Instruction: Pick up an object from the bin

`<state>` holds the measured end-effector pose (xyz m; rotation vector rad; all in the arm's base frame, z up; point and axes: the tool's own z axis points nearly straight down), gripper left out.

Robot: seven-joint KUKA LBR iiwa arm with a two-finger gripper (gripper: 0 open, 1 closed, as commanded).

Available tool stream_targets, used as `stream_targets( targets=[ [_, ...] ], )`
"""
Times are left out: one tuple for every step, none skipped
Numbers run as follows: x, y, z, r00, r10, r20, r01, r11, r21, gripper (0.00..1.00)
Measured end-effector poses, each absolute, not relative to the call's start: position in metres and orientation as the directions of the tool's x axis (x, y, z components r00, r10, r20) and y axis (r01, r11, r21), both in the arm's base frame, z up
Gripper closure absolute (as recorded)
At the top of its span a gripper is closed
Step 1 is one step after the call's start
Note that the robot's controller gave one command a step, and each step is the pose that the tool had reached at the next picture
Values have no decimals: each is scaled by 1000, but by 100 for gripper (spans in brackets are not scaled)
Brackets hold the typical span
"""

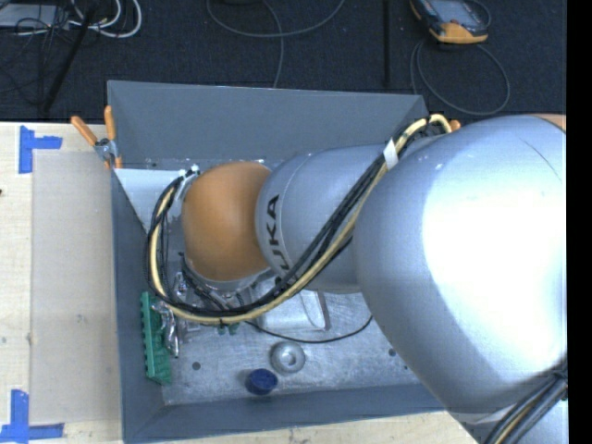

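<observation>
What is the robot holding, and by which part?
Cannot tell. The arm's round orange wrist cover hides its end, which sits beside a flat green plastic strip by the left wall of the grey metal bin.

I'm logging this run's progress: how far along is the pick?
Done: the arm is down in the bin, its tool low by the left wall, beside a green ridged strip. In hand: nothing visibly held. Left: securing a grasp and lifting out. A blue cap and a silver disc lie loose on the floor nearby.
</observation>
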<state>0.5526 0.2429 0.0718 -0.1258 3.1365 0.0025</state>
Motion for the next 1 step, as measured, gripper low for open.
stream_targets(
  targets=[
    [561, 230, 263, -990, -142, -9, -142, 990, 2, 100]
  ],
)
